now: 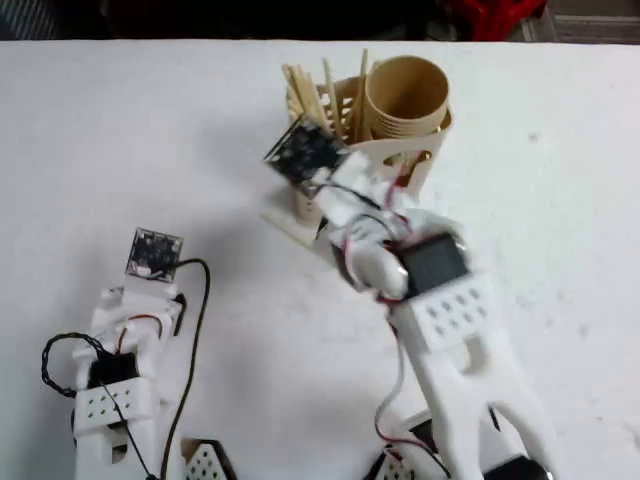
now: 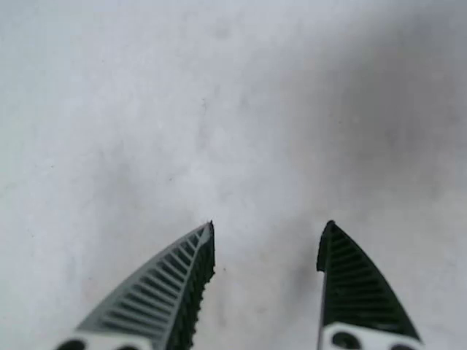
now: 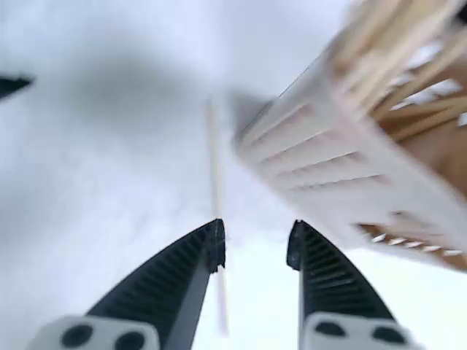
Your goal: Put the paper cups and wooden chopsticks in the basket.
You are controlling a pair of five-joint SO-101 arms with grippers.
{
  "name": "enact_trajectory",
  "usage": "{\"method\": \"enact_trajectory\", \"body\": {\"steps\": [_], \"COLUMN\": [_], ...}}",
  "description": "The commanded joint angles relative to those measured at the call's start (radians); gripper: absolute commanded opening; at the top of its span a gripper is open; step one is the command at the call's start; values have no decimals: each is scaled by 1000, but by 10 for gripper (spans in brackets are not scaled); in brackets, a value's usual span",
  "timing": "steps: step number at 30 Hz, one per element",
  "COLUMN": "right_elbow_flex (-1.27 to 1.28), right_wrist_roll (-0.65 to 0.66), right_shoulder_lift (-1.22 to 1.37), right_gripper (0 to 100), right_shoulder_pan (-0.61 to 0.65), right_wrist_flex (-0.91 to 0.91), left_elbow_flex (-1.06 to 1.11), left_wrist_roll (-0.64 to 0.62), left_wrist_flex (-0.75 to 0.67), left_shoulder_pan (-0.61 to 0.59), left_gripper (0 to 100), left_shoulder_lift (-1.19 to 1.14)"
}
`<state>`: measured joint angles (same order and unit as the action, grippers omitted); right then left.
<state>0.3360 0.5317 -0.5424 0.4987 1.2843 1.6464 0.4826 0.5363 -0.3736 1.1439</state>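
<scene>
One stick (image 3: 214,168) to go, I think; it lies at basket's (image 1: 395,150) 7 o'clock. Cups (image 1: 405,95) & other sticks (image 1: 305,95) are in. R gripper (image 3: 255,244) is half open over it, holding nothing. L gripper (image 2: 266,233) is wide open, empty.

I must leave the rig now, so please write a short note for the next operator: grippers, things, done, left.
Left gripper: open, over bare table.
Right gripper: open, beside the basket; one loose chopstick lies by one finger, not clamped.
Done: paper cups and the other chopsticks stand in the basket.
Left: put the loose chopstick in.
</scene>
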Motion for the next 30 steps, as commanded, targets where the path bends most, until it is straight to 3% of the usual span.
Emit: {"method": "enact_trajectory", "body": {"steps": [1,11,24,30], "right_elbow_flex": [107,158,75,74], "right_wrist_roll": [15,15,15,14], "right_shoulder_lift": [147,587,783,785], "right_gripper": [166,165,153,11], "right_shoulder_pan": [44,30,-28,-28], "right_wrist_flex": [-81,-406,-417,-415], "left_elbow_flex": [-5,-5,-5,-5], "left_wrist_roll": [-5,-5,-5,-5], "left_wrist_flex": [-21,-21,-21,-21], "left_shoulder_pan": [-7,-7,-7,-7], "left_gripper": [234,234,234,234], "left_shoulder_lift": [12,12,12,12]}}
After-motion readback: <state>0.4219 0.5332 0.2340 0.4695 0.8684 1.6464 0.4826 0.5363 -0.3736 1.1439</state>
